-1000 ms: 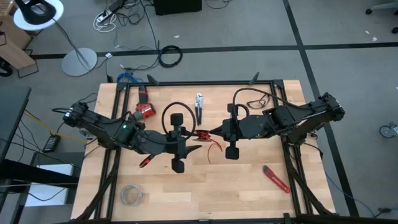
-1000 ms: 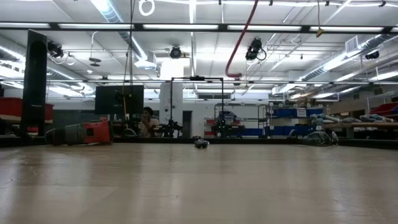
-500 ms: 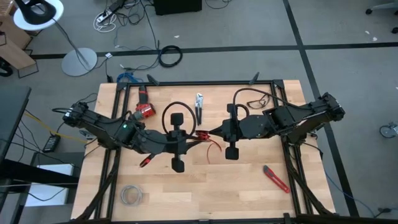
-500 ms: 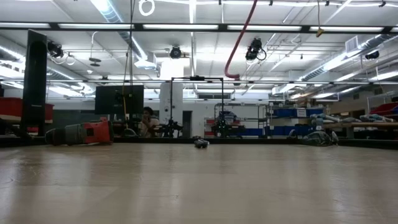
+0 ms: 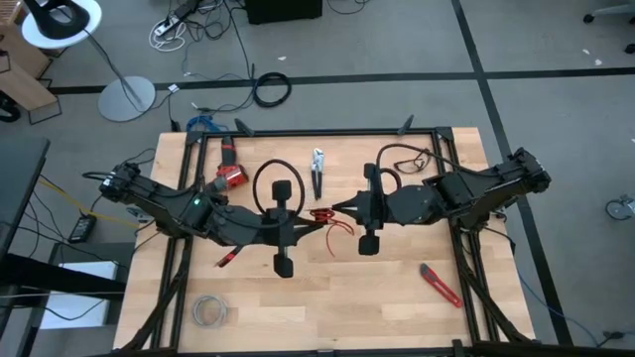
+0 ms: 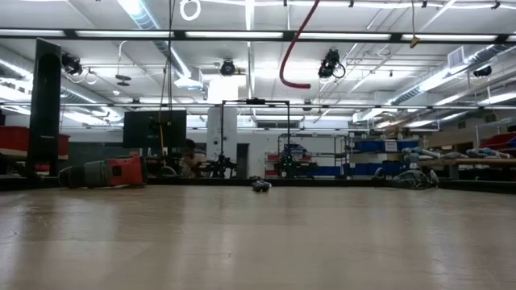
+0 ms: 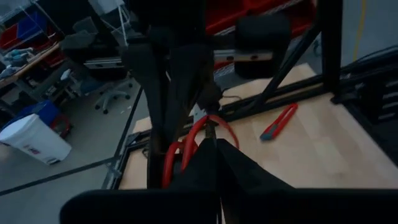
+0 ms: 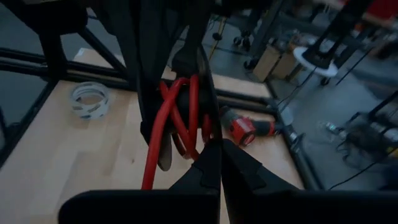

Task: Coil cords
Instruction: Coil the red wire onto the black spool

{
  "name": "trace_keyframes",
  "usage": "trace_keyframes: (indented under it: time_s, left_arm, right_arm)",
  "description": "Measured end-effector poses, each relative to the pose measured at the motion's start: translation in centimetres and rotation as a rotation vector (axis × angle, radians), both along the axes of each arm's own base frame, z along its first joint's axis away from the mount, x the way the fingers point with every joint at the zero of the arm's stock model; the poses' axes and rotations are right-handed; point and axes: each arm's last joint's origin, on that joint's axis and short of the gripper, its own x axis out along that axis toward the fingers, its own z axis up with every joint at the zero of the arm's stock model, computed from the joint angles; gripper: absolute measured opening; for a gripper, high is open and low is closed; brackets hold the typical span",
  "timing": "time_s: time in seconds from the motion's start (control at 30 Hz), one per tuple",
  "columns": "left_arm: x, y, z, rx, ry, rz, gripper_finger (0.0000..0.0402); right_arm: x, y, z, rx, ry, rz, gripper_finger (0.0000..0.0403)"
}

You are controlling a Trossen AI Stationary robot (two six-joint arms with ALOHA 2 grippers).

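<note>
Pale wood planks make up your counter [image 5: 327, 297], boxed in by a black frame over a grey floor, and near its middle, held above the boards, sits the red wire [image 5: 327, 218], bunched into a few small loops with a loose curl trailing toward the right arm. You have both arms meeting on that bundle. Your left gripper [image 5: 310, 224] reaches in from the left with its fingers pressed together on the wire; in the left wrist view the red loops [image 7: 186, 146] rise right at its dark fingertips. Your right gripper [image 5: 342, 209] comes in from the right, its fingers likewise pinched shut on the same wire, and the right wrist view shows the red strands [image 8: 177, 118] running up past its closed tips. The two grippers sit just beside each other, with the bundle between them. Around them you can see pliers [image 5: 317, 171] beyond the bundle toward the far edge, a red and black power tool [image 5: 230, 171] beside the left arm, a loop of black cable [image 5: 278, 183] near it, a roll of pale grey wire [image 5: 207, 310] at the near left corner, and a red utility knife [image 5: 440, 285] at the near right. From the low view, the wire [image 6: 292, 60] hangs as a red curve high over the counter.
</note>
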Motion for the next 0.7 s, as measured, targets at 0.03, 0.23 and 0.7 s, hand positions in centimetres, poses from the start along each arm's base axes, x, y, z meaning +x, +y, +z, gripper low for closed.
trace_keyframes:
  time_s: [0.03, 0.23, 0.7]
  left_arm:
    - [0.0, 0.0, 0.1, -0.005, -0.006, -0.003, 0.0001]
    - [0.5, -0.5, 0.0, -0.086, -0.073, -0.099, 0.0001]
    - [2.0, -0.9, -4.0, -0.161, -0.213, -0.191, 0.0000]
  right_arm:
    - [-0.1, 0.3, 0.1, -0.019, -0.008, 0.005, 0.0002]
    - [-0.8, 2.3, 0.8, -0.126, -0.071, 0.008, 0.0034]
    - [-4.2, 7.8, 3.3, -0.319, -0.259, -0.093, 0.0100]
